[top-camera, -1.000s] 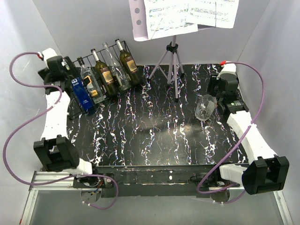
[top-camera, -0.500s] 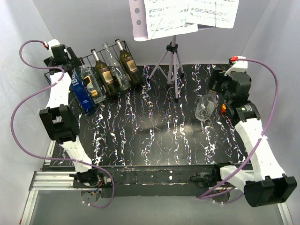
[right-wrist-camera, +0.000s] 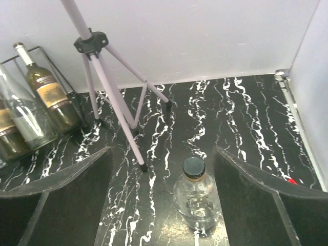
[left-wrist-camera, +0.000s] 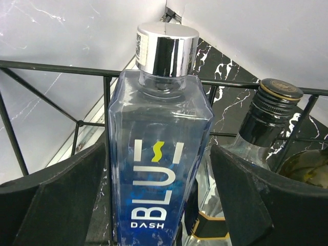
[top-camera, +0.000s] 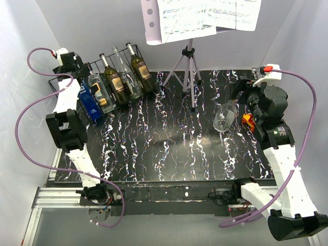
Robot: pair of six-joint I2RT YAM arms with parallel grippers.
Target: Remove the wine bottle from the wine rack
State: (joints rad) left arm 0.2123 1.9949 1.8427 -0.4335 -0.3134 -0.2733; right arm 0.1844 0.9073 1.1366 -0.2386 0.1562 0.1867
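Left tool (left-wrist-camera: 159, 149) brackets blue bottle (left-wrist-camera: 154, 110) on wine rack (left-wrist-camera: 51, 68), grip unclear; dark-capped bottle (left-wrist-camera: 264, 115) adjoins.

The wine rack (left-wrist-camera: 51, 67) is a long, black thin-wire frame with an upright barred back, set at an angle at the far left of the table (top-camera: 169, 148). Five bottles lean back in it side by side. From the left they are a square blue bottle (left-wrist-camera: 154, 169) with a silver cap, marked "BLU DASH", a clear black-labelled bottle (top-camera: 100, 93), a dark green wine bottle (top-camera: 114, 82), an empty clear bottle (top-camera: 125, 72) and another green wine bottle (top-camera: 139, 69). A clear black-capped bottle (right-wrist-camera: 195, 200) stands upright on the right, well apart from the rack.
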